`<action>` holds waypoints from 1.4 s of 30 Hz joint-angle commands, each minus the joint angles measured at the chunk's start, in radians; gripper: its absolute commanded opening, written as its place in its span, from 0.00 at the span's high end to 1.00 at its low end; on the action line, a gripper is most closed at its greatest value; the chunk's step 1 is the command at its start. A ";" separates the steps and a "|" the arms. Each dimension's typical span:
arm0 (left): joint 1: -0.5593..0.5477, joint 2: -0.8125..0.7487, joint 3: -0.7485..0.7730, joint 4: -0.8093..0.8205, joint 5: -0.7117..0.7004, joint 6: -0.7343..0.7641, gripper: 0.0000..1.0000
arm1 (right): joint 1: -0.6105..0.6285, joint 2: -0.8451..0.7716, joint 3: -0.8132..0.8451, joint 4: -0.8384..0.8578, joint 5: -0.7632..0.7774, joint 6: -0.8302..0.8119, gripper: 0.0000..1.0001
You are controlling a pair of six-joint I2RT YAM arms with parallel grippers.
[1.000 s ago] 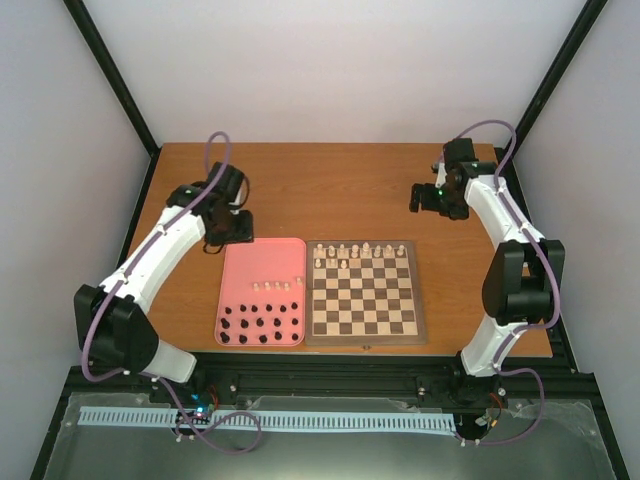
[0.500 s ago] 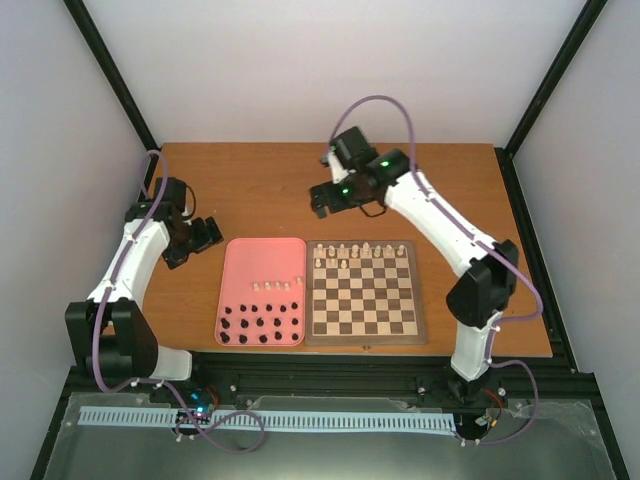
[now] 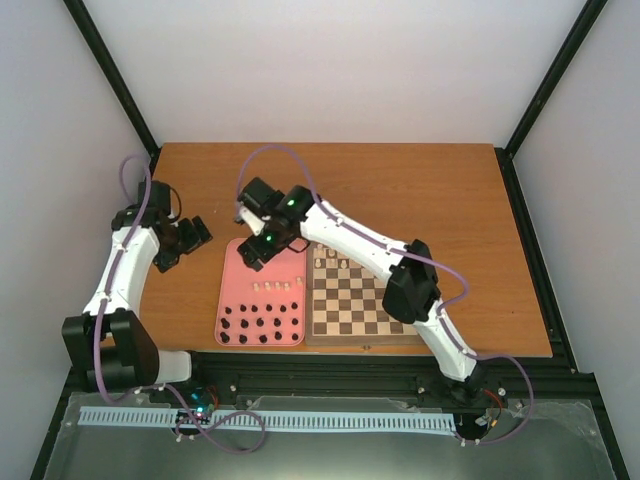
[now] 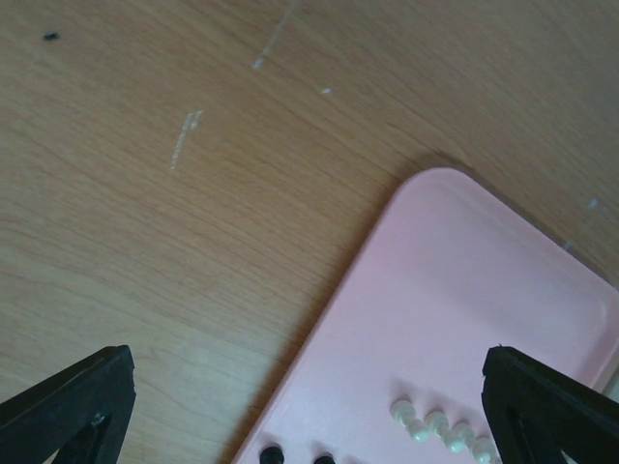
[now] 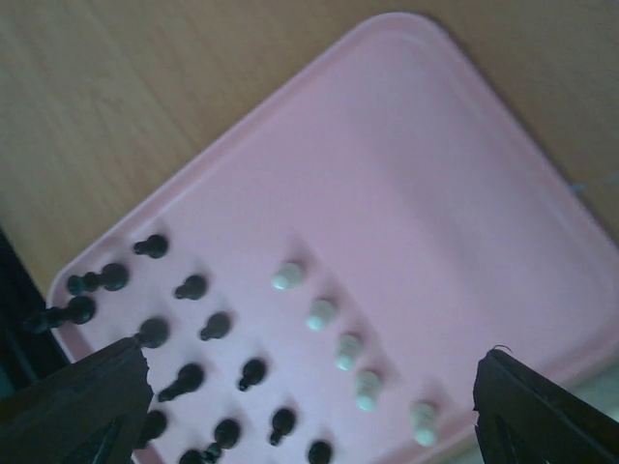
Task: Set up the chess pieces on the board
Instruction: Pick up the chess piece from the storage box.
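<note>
Find left gripper (image 3: pixel 190 238) hanging over bare table (image 3: pixel 400 190), just left of pink tray (image 3: pixel 238 295) and apart from it. Read its claw as wide: in the wrist view, see both black fingers (image 4: pixel 68 401) pushed out to the bottom corners. Nothing between them but wood and a corner of the tray with a few chess pieces.

Find right gripper (image 3: pixel 255 250) at the end of the right arm (image 3: pixel 350 235), stretched across the board and hanging over the far left part of the tray. Read this claw as wide too: fingers (image 5: pixel 82 401) at the two lower corners of its wrist view, holding nothing, touching nothing.

Count five cream-white chess pieces (image 5: pixel 320 313), pawns, in one slanted row on the tray, upright, showing in the gap between the right claw's fingers. Note black figures (image 5: pixel 193 287) grouped beside them, toward the tray's near edge.

Locate the board (image 3: pixel 350 312) just right of the tray, edge to edge; cannot tell whether touching. Spot more of the chess pieces (image 3: pixel 335 262) along its far rows, partly hidden under the right arm; cannot count them.
</note>
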 commanded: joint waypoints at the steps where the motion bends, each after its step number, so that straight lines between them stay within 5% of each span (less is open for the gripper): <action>1: 0.079 -0.003 -0.032 0.013 0.064 -0.027 0.00 | 0.034 0.054 0.044 0.006 -0.047 -0.053 0.11; 16: 0.157 0.024 -0.106 0.072 0.209 -0.060 0.00 | 0.073 0.182 0.062 0.038 -0.066 -0.155 0.43; 42: 0.157 0.057 -0.101 0.077 0.235 -0.054 0.00 | 0.085 0.265 0.045 0.041 -0.115 -0.146 0.59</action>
